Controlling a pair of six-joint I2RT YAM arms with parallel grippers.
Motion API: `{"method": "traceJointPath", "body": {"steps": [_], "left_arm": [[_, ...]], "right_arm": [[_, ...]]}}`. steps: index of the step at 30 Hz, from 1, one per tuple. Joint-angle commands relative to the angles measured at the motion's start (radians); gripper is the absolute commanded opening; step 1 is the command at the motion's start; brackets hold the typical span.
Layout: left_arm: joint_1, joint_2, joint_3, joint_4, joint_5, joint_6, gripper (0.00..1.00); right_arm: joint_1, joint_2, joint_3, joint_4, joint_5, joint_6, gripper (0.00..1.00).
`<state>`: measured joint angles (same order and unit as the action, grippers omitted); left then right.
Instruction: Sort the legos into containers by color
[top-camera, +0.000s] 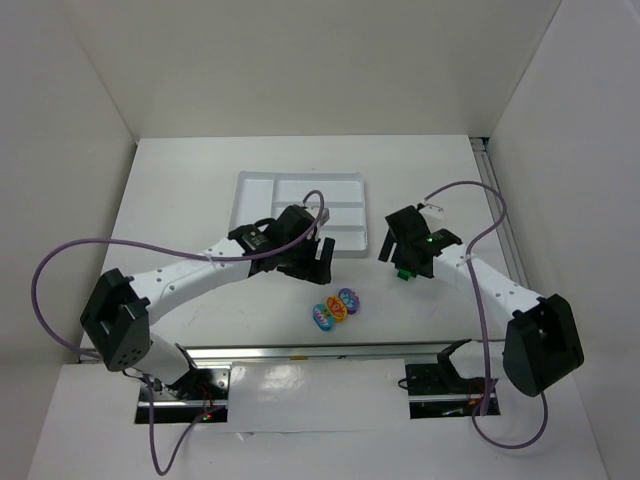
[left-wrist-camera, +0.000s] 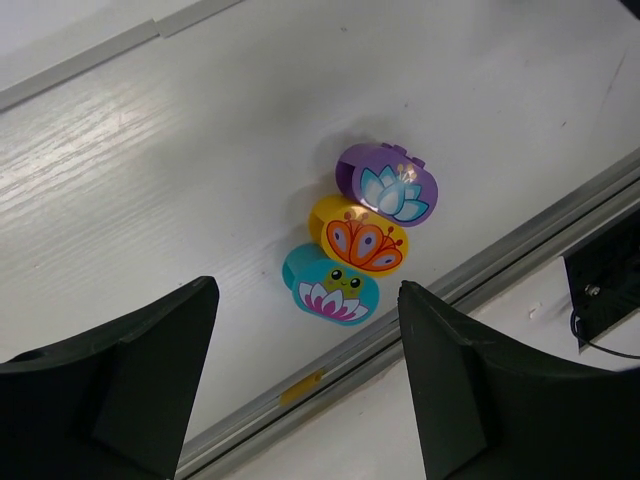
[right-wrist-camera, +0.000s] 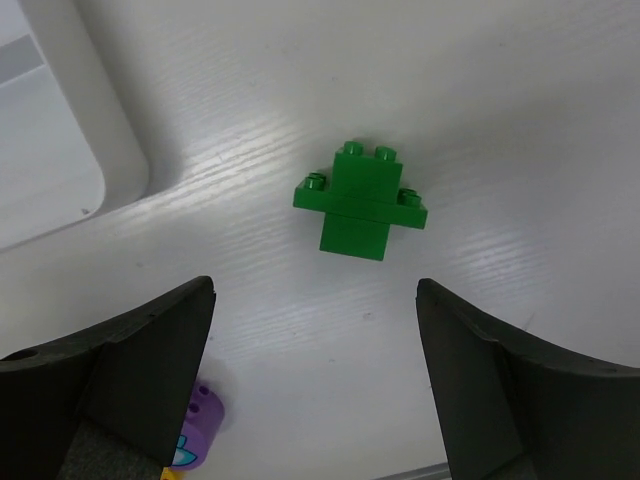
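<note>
**Q:** Where do the bricks lie?

**A:** The green legos (right-wrist-camera: 360, 200), stacked, sit on the table just ahead of the right gripper (right-wrist-camera: 315, 290), whose jaws are wide and empty. The purple lego (left-wrist-camera: 388, 185), orange lego (left-wrist-camera: 360, 240) and teal lego (left-wrist-camera: 330, 290) touch in a row ahead of the left gripper (left-wrist-camera: 305, 300), likewise wide and empty.

**Q:** And the tray?

**A:** The white tray (top-camera: 250, 185) lies beyond both.

No legible text, numbers, brands or signs on anything.

You'll find the table (right-wrist-camera: 520, 110) white, faintly grained, softly shiny. The green legos (right-wrist-camera: 358, 200) are smooth glossy plastic, the tray (right-wrist-camera: 105, 120) smooth white plastic. Your right claw (right-wrist-camera: 312, 330) looks matt black.
</note>
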<state>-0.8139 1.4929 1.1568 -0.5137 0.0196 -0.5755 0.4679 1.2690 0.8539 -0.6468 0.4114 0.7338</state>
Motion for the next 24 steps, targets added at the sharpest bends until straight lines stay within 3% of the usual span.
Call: {"method": "traceJointPath", "body": {"steps": [1,7,13,19,24], "left_arm": [[-0.004,0.02,0.035,-0.005,-0.02,-0.001,0.85],[-0.013,0.049,0.044,-0.005,-0.01,-0.001,0.88],[-0.022,0.07,0.053,-0.005,-0.01,-0.001,0.88],[-0.022,0.079,0.064,-0.005,-0.02,0.008,0.88],[-0.022,0.089,0.064,-0.005,-0.02,0.008,0.88]], "right_arm": [[-0.035,0.029,-0.032,0.035,-0.016,0.012,0.88],[-0.135,0.064,-0.064,0.107,-0.098,-0.048,0.82],[-0.135,0.105,-0.096,0.163,-0.143,-0.077,0.73],[-0.135,0.125,-0.105,0.196,-0.143,-0.097,0.73],[-0.135,0.159,-0.105,0.219,-0.125,-0.115,0.63]]}}
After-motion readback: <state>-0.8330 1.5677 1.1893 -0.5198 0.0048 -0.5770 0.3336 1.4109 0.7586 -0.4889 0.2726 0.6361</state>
